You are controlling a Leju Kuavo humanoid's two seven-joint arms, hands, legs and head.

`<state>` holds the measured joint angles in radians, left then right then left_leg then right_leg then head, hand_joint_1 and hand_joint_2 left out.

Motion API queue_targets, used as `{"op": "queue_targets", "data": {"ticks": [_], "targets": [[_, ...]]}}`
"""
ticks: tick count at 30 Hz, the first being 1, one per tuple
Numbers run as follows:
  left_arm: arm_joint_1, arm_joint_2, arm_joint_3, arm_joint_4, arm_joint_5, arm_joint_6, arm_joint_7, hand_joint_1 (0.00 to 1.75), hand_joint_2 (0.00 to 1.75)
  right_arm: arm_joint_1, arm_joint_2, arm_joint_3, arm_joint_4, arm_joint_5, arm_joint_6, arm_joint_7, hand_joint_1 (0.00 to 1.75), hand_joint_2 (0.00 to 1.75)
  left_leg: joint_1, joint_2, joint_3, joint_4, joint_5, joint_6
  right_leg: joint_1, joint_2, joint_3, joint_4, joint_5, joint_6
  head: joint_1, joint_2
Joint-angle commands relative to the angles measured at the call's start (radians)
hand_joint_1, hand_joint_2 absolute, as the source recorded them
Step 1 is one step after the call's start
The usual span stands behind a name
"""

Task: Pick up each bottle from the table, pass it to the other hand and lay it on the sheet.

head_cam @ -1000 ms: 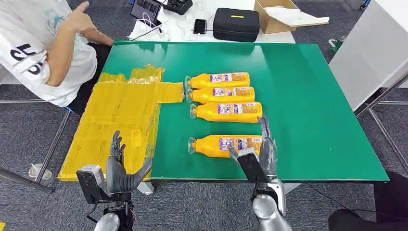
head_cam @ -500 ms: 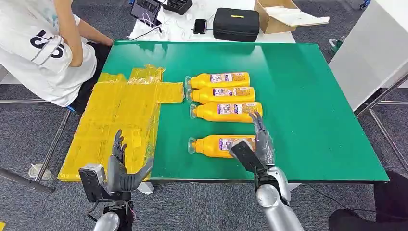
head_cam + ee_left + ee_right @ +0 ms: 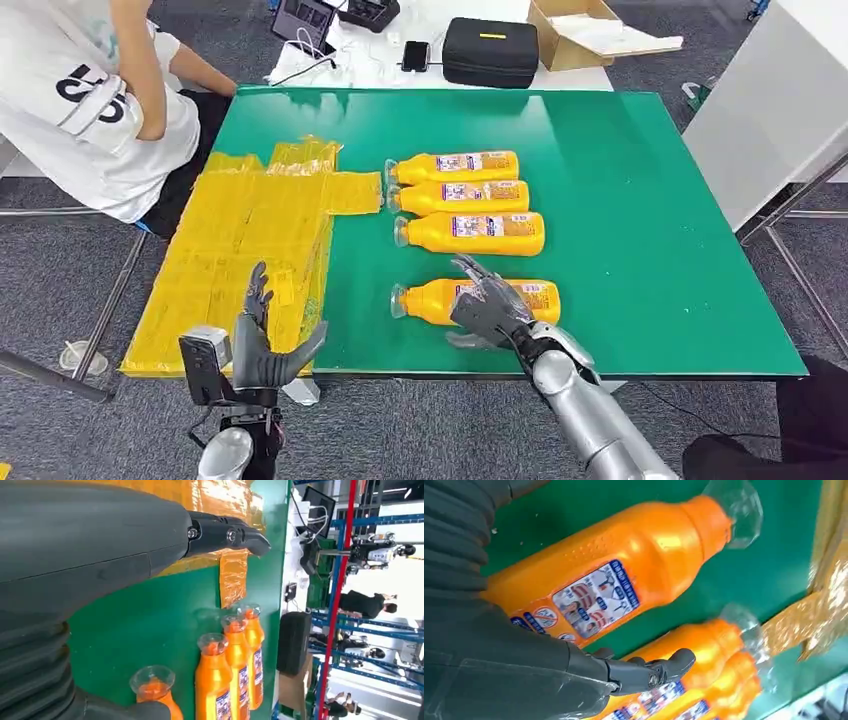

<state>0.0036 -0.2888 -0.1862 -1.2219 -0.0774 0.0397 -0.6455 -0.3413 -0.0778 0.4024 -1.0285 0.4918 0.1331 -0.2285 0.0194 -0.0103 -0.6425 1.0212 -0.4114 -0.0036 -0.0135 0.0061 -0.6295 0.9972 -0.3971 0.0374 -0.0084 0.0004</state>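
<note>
Several orange bottles lie on their sides on the green table (image 3: 650,220). Three of them (image 3: 465,198) lie close together, and the nearest bottle (image 3: 425,299) lies apart by the front edge. My right hand (image 3: 490,308) lies palm down over the nearest bottle (image 3: 624,570), its fingers (image 3: 649,672) reaching past it toward the other bottles (image 3: 704,650), not closed around it. My left hand (image 3: 262,345) hovers open, fingers apart, at the near edge of the yellow sheet (image 3: 250,240). The left wrist view looks past a finger (image 3: 225,535) at the bottles (image 3: 215,680) and the sheet (image 3: 235,575).
A person in a white shirt (image 3: 90,90) sits at the table's far left corner. Behind the table stand a black case (image 3: 490,50), a cardboard box (image 3: 580,30) and a phone (image 3: 415,53). A white cabinet (image 3: 770,100) flanks the right side.
My right hand turned palm down and dropped onto the nearest bottle, shifting left. My left hand dipped slightly. The person raised an arm.
</note>
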Motion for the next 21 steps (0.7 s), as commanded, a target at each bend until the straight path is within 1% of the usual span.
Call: {"op": "queue_targets", "data": {"ticks": [1,3,4,7,8,9,13,17,19,20,21], "targets": [[-0.047,0.016,0.002,0.081,-0.001,-0.01,0.0,0.0,1.75,-0.049,-0.127,0.142,0.085,-0.033,0.024,0.032,0.0,1.75,0.0,-0.001,0.004,-0.002,0.0,0.001,0.0,-0.002,0.005,-0.002,0.0,-0.001,0.0,0.0],[-0.046,0.017,0.005,0.084,-0.001,-0.01,0.0,0.0,1.75,-0.059,-0.157,0.155,0.064,-0.036,0.029,0.045,0.0,1.75,0.0,-0.002,0.006,-0.002,0.0,0.002,0.0,-0.003,0.008,-0.002,-0.001,-0.002,0.0,0.0],[-0.046,0.017,0.005,0.085,-0.001,-0.01,0.0,0.0,1.75,-0.062,-0.162,0.155,0.06,-0.041,0.032,0.048,0.0,1.75,0.0,-0.002,0.004,-0.001,0.0,0.001,0.0,-0.003,0.005,-0.001,-0.001,-0.001,0.0,0.0],[-0.047,0.016,0.006,0.09,-0.001,-0.011,0.0,0.0,1.75,-0.074,-0.179,0.174,0.047,-0.036,0.043,0.059,0.0,1.75,-0.001,-0.002,0.004,-0.001,0.0,0.001,0.0,-0.002,0.006,-0.001,0.0,-0.001,0.0,0.0],[-0.048,0.016,0.007,0.093,-0.001,-0.012,0.0,0.0,1.75,-0.085,-0.191,0.185,0.043,-0.034,0.048,0.066,0.0,1.75,-0.001,-0.002,0.008,-0.002,0.0,0.003,0.0,-0.003,0.01,-0.003,-0.001,-0.002,0.0,0.0],[-0.048,0.015,0.009,0.097,-0.001,-0.011,0.001,0.0,1.75,-0.102,-0.204,0.204,0.039,-0.024,0.052,0.086,0.0,1.75,-0.001,-0.002,0.005,-0.001,0.0,0.001,0.0,-0.002,0.006,-0.001,0.0,-0.001,0.0,0.0],[-0.042,0.013,0.018,0.095,-0.001,-0.006,0.006,0.0,1.75,-0.118,-0.229,0.245,0.016,0.005,0.053,0.134,0.0,1.75,-0.002,-0.001,0.005,0.0,0.0,0.001,-0.001,-0.001,0.006,0.0,0.0,-0.001,0.0,0.0],[-0.04,0.01,0.023,0.095,-0.004,-0.001,0.011,0.0,1.75,-0.116,-0.225,0.274,0.014,0.045,0.022,0.179,0.0,1.75,-0.001,0.0,0.006,-0.001,0.0,0.002,0.0,-0.001,0.007,-0.002,-0.001,-0.001,0.0,0.0],[-0.04,0.009,0.022,0.095,-0.005,-0.001,0.013,0.0,1.75,-0.121,-0.214,0.282,0.041,0.049,0.02,0.186,0.0,1.75,-0.001,0.001,0.007,-0.001,-0.001,0.002,0.0,-0.001,0.008,-0.002,-0.001,-0.002,0.0,0.0],[-0.04,0.009,0.022,0.094,-0.005,-0.001,0.013,0.0,1.75,-0.119,-0.214,0.284,0.048,0.049,0.02,0.186,0.0,1.75,-0.001,0.0,0.005,-0.001,0.0,0.001,0.0,-0.001,0.005,-0.001,0.0,-0.001,0.0,0.0],[-0.042,0.008,0.02,0.095,-0.005,-0.002,0.015,0.0,1.75,-0.122,-0.213,0.292,0.066,0.052,0.026,0.192,0.0,1.75,-0.001,0.0,0.006,-0.001,-0.001,0.001,0.0,-0.001,0.007,-0.002,-0.001,-0.001,0.0,0.0]]}}
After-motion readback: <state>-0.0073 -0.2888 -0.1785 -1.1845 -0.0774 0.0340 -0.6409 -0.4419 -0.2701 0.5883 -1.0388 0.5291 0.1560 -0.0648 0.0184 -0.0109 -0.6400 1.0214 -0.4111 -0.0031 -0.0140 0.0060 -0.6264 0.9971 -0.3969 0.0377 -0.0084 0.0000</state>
